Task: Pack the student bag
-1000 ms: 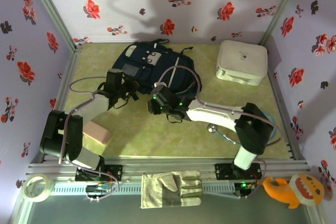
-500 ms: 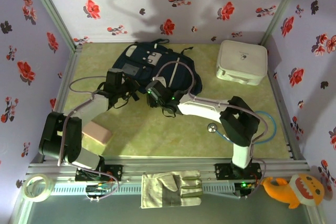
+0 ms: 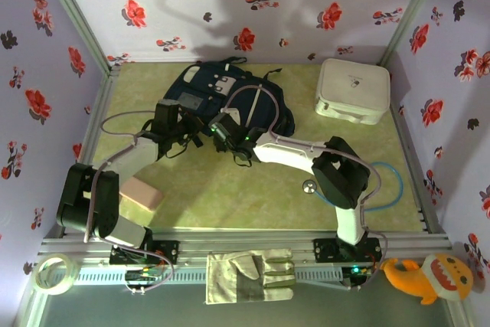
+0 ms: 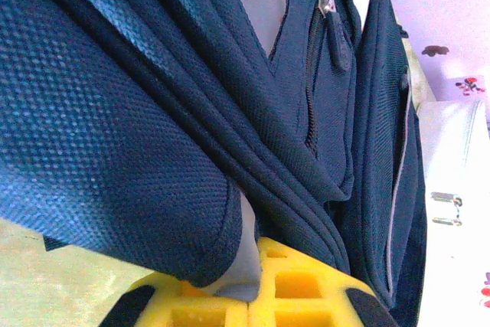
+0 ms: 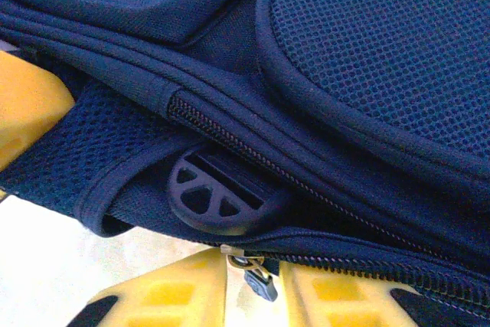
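Note:
The student bag (image 3: 230, 91), navy with white patches, lies at the back middle of the mat. My left gripper (image 3: 189, 133) is at its lower left edge. In the left wrist view the yellow fingers (image 4: 306, 289) of that gripper (image 4: 258, 264) are shut on a fold of the bag's fabric (image 4: 115, 151). My right gripper (image 3: 217, 127) reaches the bag's lower edge beside it. In the right wrist view this gripper (image 5: 253, 267) is open by a narrow gap. A small metal zip pull (image 5: 260, 282) hangs in that gap under the zip line (image 5: 344, 262) and a round black strap buckle (image 5: 207, 197).
A white zip case (image 3: 352, 89) sits at the back right. A pink block (image 3: 142, 193) lies by the left arm. A stethoscope (image 3: 310, 185) with blue tubing (image 3: 392, 189) lies by the right arm. A glove (image 3: 249, 275), tape roll (image 3: 53, 272) and orange plush (image 3: 425, 277) rest at the front rail.
The right arm has stretched up and left to the bag's lower edge, and its jaws have narrowed. The left arm has not moved.

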You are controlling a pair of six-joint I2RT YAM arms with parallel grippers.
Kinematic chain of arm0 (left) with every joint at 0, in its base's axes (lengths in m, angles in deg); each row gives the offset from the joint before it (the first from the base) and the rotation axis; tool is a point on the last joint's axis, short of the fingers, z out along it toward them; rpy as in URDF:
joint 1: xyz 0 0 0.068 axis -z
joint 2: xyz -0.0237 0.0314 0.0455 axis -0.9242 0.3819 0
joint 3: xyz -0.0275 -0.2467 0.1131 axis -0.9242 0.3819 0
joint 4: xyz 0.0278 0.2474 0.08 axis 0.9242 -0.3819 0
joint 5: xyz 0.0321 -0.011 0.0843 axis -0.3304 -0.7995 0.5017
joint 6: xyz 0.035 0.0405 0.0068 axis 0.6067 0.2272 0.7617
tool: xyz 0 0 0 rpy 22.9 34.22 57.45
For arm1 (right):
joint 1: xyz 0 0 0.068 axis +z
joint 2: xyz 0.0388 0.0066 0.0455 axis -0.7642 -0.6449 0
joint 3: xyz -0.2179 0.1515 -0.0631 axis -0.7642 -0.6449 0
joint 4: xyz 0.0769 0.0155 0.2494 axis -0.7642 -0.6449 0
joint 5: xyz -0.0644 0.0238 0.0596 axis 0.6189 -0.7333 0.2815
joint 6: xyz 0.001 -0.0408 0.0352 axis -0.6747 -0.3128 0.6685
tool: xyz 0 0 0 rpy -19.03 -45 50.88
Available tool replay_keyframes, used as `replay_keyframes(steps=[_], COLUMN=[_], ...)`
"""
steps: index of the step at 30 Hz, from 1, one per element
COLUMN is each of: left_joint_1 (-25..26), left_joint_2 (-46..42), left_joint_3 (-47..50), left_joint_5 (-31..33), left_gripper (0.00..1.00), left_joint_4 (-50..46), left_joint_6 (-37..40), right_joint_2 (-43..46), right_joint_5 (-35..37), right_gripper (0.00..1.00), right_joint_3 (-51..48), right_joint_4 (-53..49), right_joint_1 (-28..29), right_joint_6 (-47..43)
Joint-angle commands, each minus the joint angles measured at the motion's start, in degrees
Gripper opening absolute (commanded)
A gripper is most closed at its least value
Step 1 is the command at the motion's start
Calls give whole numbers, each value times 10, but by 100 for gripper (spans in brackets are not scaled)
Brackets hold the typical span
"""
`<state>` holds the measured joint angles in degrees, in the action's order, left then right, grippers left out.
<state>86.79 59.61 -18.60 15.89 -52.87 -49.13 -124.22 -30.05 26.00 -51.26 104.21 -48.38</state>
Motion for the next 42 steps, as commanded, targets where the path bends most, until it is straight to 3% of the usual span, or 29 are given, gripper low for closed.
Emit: replay_keyframes(steps=[1,4,16,26,35,38,42], left_joint_1=[11,11,-4,-4,-3,-4,-4], left_joint_2=[-27,-25,-10,-9,-8,-6,-5], left_joint_3=[-30,-29,-25,-32,-31,-34,-37], left_joint_5=[-37,-26,-5,-11,-17,-17,-16], left_gripper=[0,0,0,0,0,0,0], left_joint_4=[24,20,8,9,6,6,6], left_joint_6=[4,9,29,30,31,33,37], right_joint_2=[-13,-4,130,100,78,76,81], right_joint_5=[30,55,166,81,56,68,96], right_gripper=[18,14,13,21,26,24,15], right_joint_3=[21,11,-158,-137,-122,-120,-121], right_joint_4=[2,-11,-62,-37,-31,-41,-57], right_joint_1=[-8,-8,-31,-43,-44,-44,-44], right_joint_6=[-2,3,80,35,25,29,37])
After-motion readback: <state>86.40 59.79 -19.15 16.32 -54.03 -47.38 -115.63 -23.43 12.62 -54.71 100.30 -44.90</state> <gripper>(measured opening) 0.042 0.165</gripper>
